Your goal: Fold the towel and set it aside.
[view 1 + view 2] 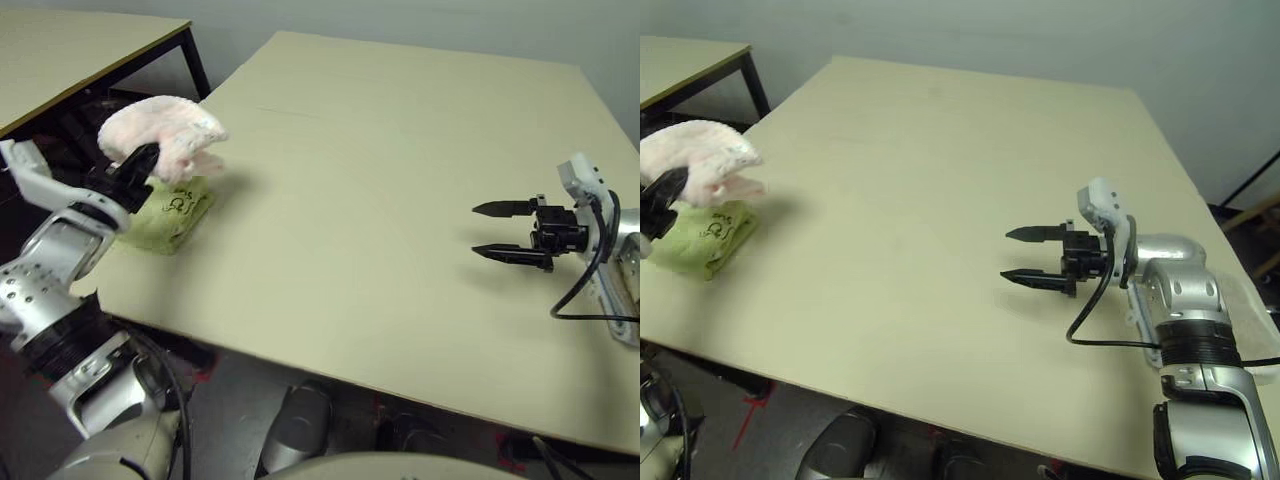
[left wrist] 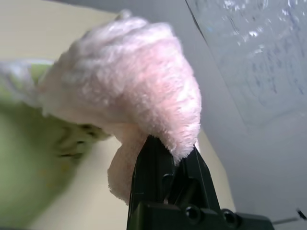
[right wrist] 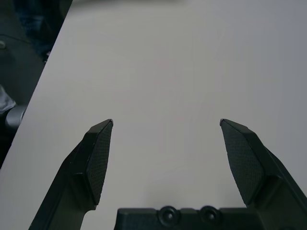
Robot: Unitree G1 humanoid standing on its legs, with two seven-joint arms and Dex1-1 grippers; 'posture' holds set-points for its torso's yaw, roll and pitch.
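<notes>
1. above the green towel [image 1: 168,218] near the table's [image 1: 350,200] left edge, the pink towel [image 1: 160,130] is held, bunched, between the closed fingers of the left gripper [image 2: 173,155].
2. over the table's right side, the right gripper [image 1: 478,230] is held empty, its fingers spread wide.

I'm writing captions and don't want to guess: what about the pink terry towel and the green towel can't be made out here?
- Pale pink terry towel, left wrist view: its fold layers, bunched in the black left gripper.
- Lime-green towel, left eye view: its upper part, behind the pink towel; left wrist view: its dark print, blurred.
</notes>
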